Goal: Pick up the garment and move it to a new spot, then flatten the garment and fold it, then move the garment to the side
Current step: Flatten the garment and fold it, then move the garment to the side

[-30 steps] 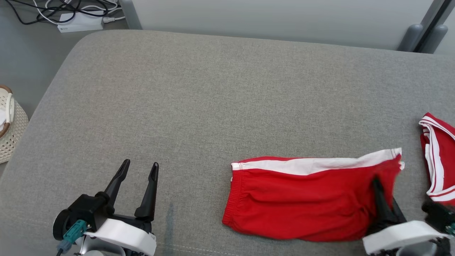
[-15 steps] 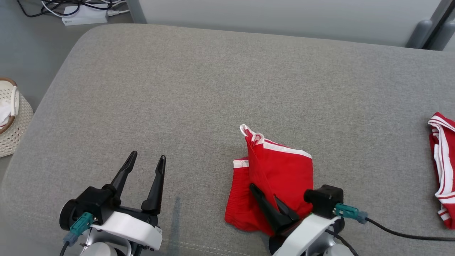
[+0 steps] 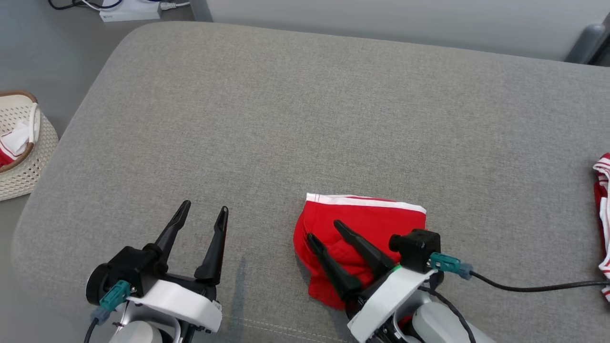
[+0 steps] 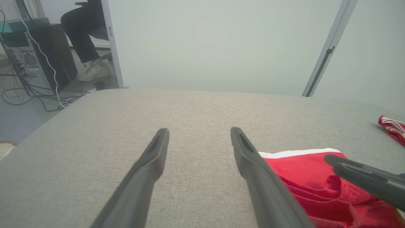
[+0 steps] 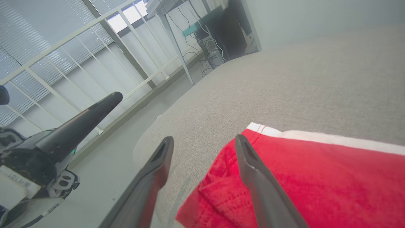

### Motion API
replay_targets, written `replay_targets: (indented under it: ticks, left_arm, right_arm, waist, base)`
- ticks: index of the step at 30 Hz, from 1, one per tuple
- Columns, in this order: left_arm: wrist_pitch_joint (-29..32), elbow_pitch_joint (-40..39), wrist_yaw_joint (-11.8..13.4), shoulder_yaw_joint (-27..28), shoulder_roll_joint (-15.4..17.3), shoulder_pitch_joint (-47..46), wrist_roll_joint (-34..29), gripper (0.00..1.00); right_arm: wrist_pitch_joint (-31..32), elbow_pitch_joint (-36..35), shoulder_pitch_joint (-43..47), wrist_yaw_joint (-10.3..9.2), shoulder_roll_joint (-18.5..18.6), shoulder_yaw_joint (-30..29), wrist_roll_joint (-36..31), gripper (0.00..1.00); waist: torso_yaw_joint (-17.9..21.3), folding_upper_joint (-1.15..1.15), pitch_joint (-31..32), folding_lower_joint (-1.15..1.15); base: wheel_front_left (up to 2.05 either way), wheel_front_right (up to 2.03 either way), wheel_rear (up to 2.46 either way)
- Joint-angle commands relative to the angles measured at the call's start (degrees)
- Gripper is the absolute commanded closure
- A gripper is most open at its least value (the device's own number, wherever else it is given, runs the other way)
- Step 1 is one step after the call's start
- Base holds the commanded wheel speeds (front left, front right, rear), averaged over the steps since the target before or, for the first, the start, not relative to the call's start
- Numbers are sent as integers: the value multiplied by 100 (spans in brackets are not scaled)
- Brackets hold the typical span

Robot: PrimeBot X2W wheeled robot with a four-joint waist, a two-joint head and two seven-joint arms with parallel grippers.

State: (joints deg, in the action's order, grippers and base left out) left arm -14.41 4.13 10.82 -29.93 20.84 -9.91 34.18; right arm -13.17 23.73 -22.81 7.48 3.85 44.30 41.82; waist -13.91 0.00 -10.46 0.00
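1. The red garment (image 3: 376, 216) lies folded into a compact block near the front edge of the grey cushion (image 3: 286, 119), its white-striped edge on the far side.
2. The right hand (image 3: 324, 230) is right on top of it, fingers spread wide and gripping nothing. In the right wrist view one finger sits over the red cloth and the other over bare cushion just off the garment's left edge.
3. The left hand (image 3: 205, 207) is wide too, empty, and parked well apart on the garment's left.
4. The fold's long axis runs left to right across the cushion, and the right hand's fingers point up and to the left over its left end.
5. My call: the fold looks done and the shift sideways is left, so the right hand is the nearer one.
6. A second red garment (image 3: 603, 214) sits at the far right edge, so that side is partly taken.
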Motion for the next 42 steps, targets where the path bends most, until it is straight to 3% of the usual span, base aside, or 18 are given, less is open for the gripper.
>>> replay_targets:
  ticks: [1, 5, 14, 20, 31, 42]
  left_arm:
    - [-53, -128, 25, 272, 137, -229, -70, 0]
    - [-54, -151, 63, 326, 150, -201, -77, 0]
    - [-43, -240, 100, 380, 248, -109, -72, 0]
    - [18, -320, 138, 377, 326, -41, -65, 0]
    - [51, -443, 231, 403, 409, 24, -58, 0]
    - [41, -507, 281, 382, 358, -53, -78, 0]
  right_arm:
    - [-129, -246, -38, 1, -85, -88, -252, 0]
    - [-173, -532, 170, 1, 65, -615, -693, 0]
    - [-182, -1919, 1508, 1, 299, -2853, -2219, 0]
    - [-182, -2134, 2289, 1, 281, -3640, -2697, 0]
    - [-183, -2090, 2454, 1, 184, -3745, -2840, 0]
    - [-183, -596, 1755, 1, 149, -2718, -2363, 0]
  waist:
    - [70, 0, 21, 0]
    - [185, 0, 39, 0]
    - [560, 0, 102, 0]
    - [722, 0, 136, 0]
    - [769, 0, 116, 0]
    - [431, 0, -7, 0]
  base:
    - [0, 0, 0]
    - [0, 0, 0]
    - [0, 0, 0]
    - [0, 0, 0]
    - [0, 0, 0]
    - [0, 0, 0]
